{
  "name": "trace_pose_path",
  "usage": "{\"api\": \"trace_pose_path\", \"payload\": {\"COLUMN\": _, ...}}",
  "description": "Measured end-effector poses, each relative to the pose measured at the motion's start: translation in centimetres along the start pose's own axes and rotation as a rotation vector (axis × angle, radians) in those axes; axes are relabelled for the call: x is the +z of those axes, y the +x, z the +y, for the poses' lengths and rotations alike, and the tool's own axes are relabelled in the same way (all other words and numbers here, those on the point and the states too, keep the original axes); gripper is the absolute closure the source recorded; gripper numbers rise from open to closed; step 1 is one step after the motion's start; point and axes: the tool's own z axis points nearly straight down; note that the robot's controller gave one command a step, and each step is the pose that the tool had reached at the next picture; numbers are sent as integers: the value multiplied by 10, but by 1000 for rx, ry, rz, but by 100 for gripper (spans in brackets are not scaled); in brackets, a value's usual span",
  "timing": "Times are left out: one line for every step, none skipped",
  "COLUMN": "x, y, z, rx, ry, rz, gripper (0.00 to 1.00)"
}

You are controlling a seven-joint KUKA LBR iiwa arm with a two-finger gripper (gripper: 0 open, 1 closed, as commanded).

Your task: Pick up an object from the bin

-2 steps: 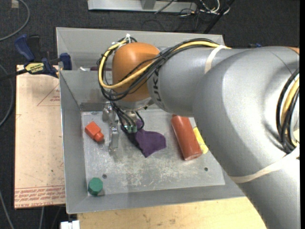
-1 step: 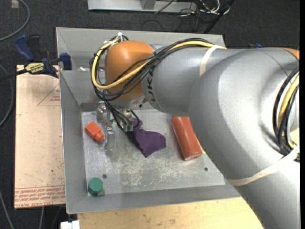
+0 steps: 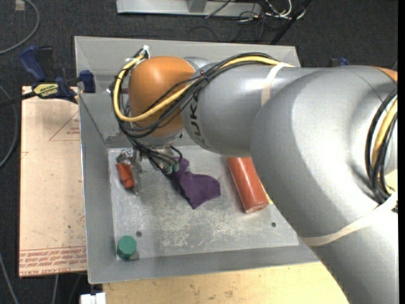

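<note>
My gripper (image 3: 135, 168) hangs under the orange wrist cover at the bin's back left, low over the floor. Its metal fingertips (image 3: 138, 164) stand right beside a small orange-red object (image 3: 125, 174) that lies on the floor there; I cannot tell whether they touch it. Just to the right of the gripper lies a crumpled purple cloth (image 3: 197, 185), its upper end reaching under the wrist.
An orange-red cylinder (image 3: 247, 183) lies right of the cloth, partly under the arm. A small green cap (image 3: 126, 247) sits in the front left corner. The big grey arm covers the bin's right and back parts.
</note>
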Motion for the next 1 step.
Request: {"api": "trace_pose_path", "payload": {"x": 0, "y": 0, "z": 0, "rx": 0, "ry": 0, "rz": 0, "gripper": 100}}
